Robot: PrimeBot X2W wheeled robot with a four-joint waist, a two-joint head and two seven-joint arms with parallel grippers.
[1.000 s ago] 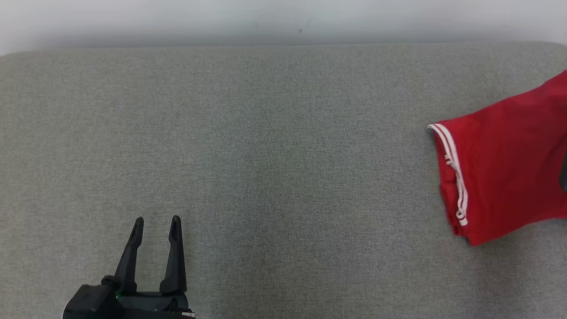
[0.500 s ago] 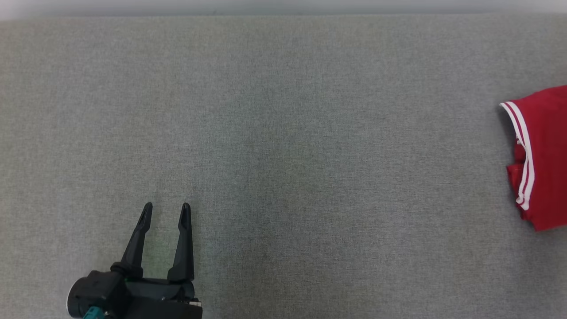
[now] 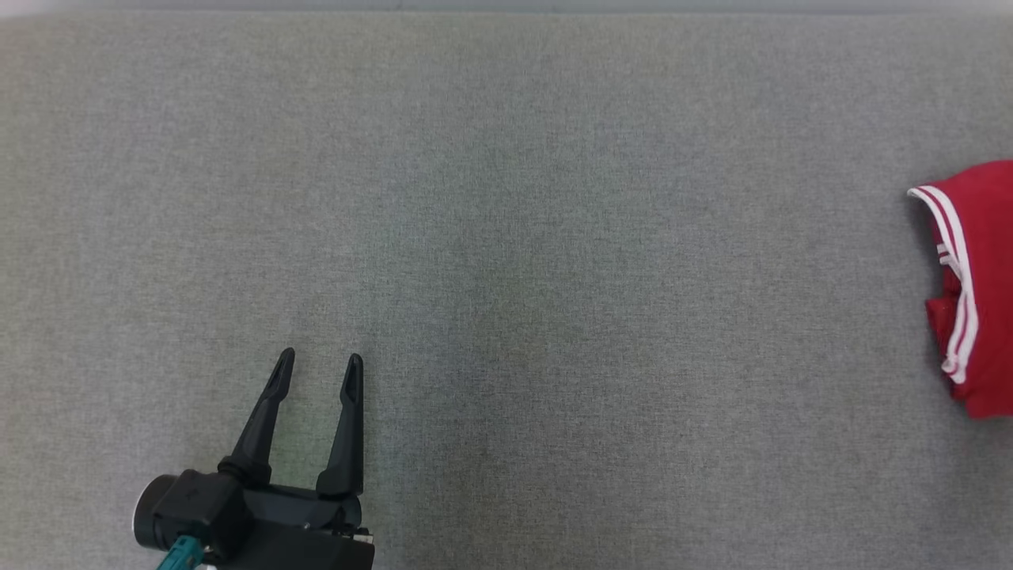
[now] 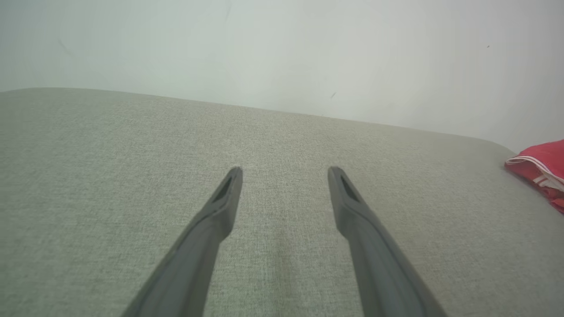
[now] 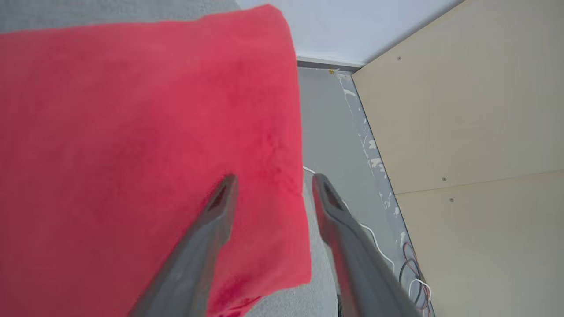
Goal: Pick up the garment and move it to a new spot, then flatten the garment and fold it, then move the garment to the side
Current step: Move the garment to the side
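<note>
Garment count: one red garment (image 3: pixel 977 285) is recorded, with two white stripes along its hem.
Gripper count: two are recorded, the left gripper (image 3: pixel 321 356) and the right gripper (image 5: pixel 274 177), each with two long dark fingers.
Garment position: it is laid at the far right of the grey fabric surface (image 3: pixel 506 237) and cut off by the head view's right border. Bunched layers are seen at the striped hem.
Left gripper state: the jaws are held well apart and nothing is held between them. It is seen over bare grey fabric at the lower left, well apart from the garment. Contact with the surface cannot be told.
Right gripper state: the jaws are parted and no cloth is clamped. In the right wrist view, one finger is seen over the red cloth near its edge, the other over the floor (image 5: pixel 326 123) beyond it. Whether the cloth is touched cannot be told.
Surroundings: a beige panel (image 5: pixel 462 132) and loose cables (image 5: pixel 410 268) are noted beside the floor.
</note>
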